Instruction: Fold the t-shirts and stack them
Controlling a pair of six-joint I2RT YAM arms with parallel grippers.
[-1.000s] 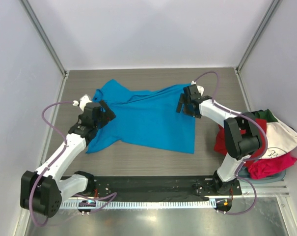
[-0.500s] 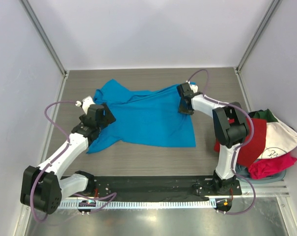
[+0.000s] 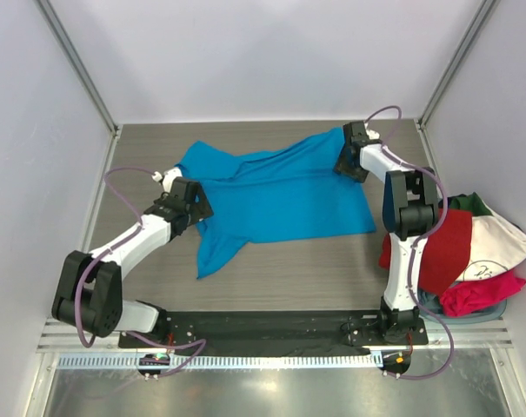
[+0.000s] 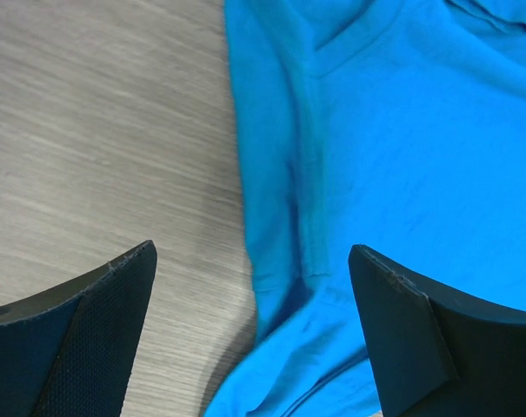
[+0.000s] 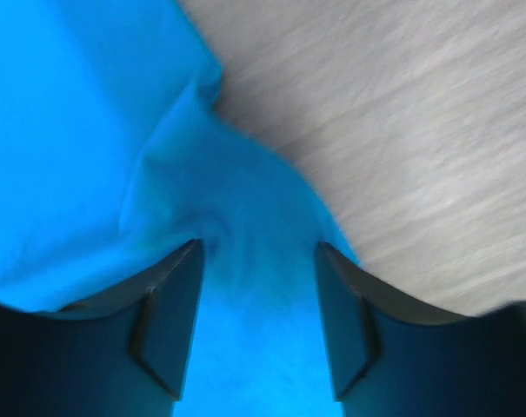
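Blue t-shirt (image 3: 280,195) lies mid-bench, rumpled, with one corner trailing toward 7 o'clock. Right fingers (image 3: 349,161), at 1 o'clock, stand open over its far corner, and the cloth puckers between them. Left fingers (image 3: 196,201), at 9 o'clock, stand released, straddling the shirt's side edge and holding nothing. Pile of other shirts (image 3: 471,256) sits at 4 o'clock.

Risks, as judged:
- A pinch here could be shallow, so a harder pull could slip the corner free.
- If only one corner is held, tugging likely drags the whole shirt and deepens the twist instead of flattening it.
- Left fingers, closing here, may catch a single layer or scrape the bench (image 3: 158,148).
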